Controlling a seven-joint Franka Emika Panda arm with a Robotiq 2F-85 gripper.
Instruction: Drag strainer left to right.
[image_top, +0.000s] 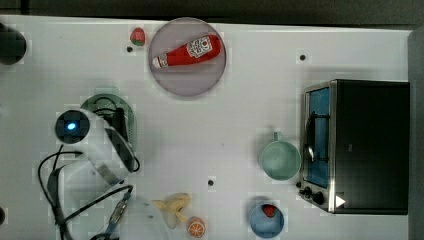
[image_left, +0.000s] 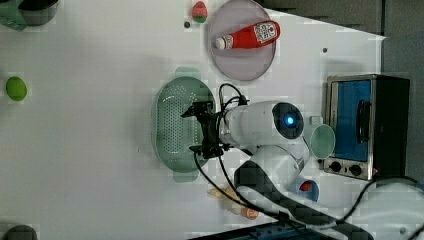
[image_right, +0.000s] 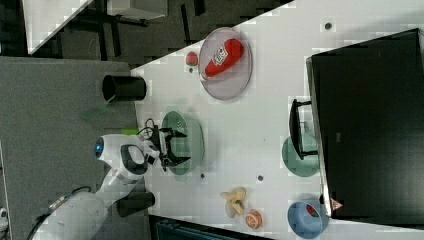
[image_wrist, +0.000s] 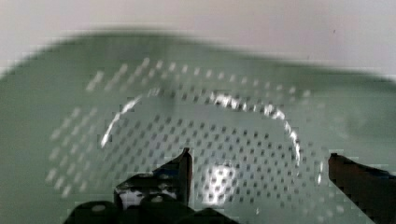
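Strainer (image_top: 131, 121) — mostly hidden beneath arm, hand (image_left: 196, 128) spread.

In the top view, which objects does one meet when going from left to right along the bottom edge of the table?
Banana → orange slice → blue bowl holding a strawberry.

arm (image_left: 260, 125): glossy white shells, dark joints | wrist: round blue light | hand (image_left: 196, 129): black, two fingers | cables: black, looping
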